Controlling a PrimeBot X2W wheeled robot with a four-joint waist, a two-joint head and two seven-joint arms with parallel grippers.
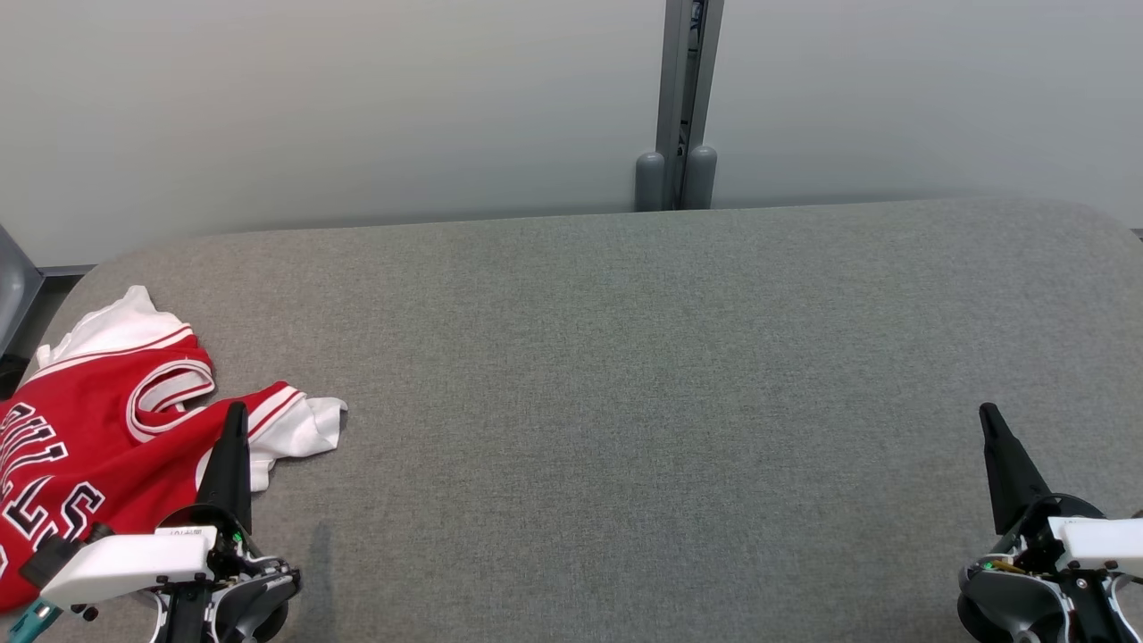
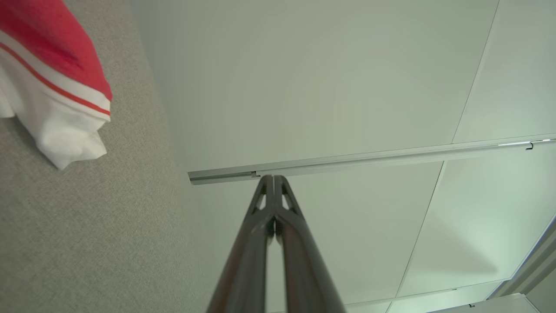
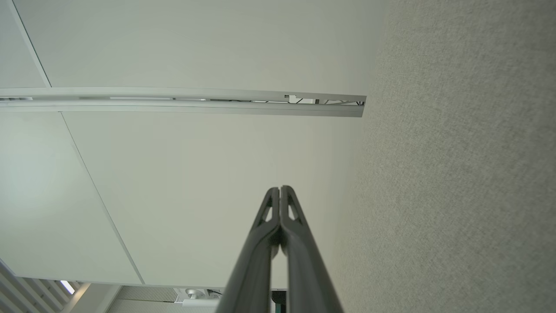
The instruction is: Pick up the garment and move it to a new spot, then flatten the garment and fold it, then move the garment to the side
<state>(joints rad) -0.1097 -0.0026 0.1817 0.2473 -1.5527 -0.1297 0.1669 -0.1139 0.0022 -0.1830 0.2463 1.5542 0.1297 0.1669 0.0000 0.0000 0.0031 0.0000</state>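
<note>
**Both grippers shut and empty, jersey bunched at the bench's left end**

The garment (image 1: 98, 420), a red basketball jersey with white trim and white block lettering outlined in black, lies crumpled at the left end of the grey fabric-covered bench (image 1: 625, 402). Part of it runs out of the head view at the left edge. A white sleeve (image 1: 308, 427) sticks out of the bundle toward the middle of the bench, and another white fold (image 1: 120, 321) sits at the far side of the heap, near the rounded back corner.

The left gripper (image 1: 236, 413) stands at the lower left with its two dark fingers pressed together and nothing between them. In the head view it crosses in front of the jersey's near right edge. In the left wrist view the closed fingers are clear of the cloth, which lies off to one side with bare bench in between.

The right gripper (image 1: 988, 413) is at the lower right, well apart from the garment. Its fingers are also closed tip to tip and hold nothing. It is over bare bench.

Behind the bench is a pale wall (image 1: 357, 107) of plain panels. A grey metal post (image 1: 683, 98) rises along it behind the back edge, a little right of centre.
</note>
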